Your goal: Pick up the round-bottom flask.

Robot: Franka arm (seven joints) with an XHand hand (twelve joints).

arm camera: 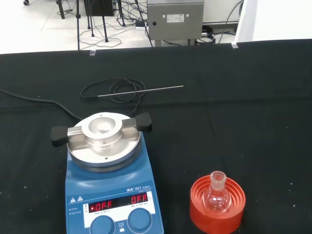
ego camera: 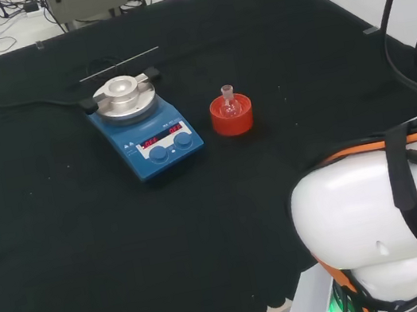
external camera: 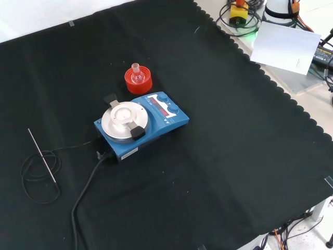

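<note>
A small clear round-bottom flask (ego camera: 228, 102) stands upright on a red ribbed ring stand (ego camera: 231, 116) on the black-cloth tabletop (ego camera: 64, 254), its neck pointing up. In the head view the stand sits just to the right of a blue magnetic stirrer hotplate (ego camera: 148, 141), close to it but apart; in the front view the same stand (external camera: 138, 80) with the flask (external camera: 137, 75) lies just beyond the hotplate (external camera: 141, 124). The hotplate carries a round metal top plate (arm camera: 104, 142) with black-ended handles and shows lit red displays over two blue knobs. Its black cable (external camera: 86, 190) trails off across the cloth. Farther off in the head view, a thin metal rod (arm camera: 140, 90) lies flat over a coil of black wire (arm camera: 114, 91). The white arm link (ego camera: 380, 214) fills the near right of the head view; whether the fingers are spread or closed I cannot tell
</note>
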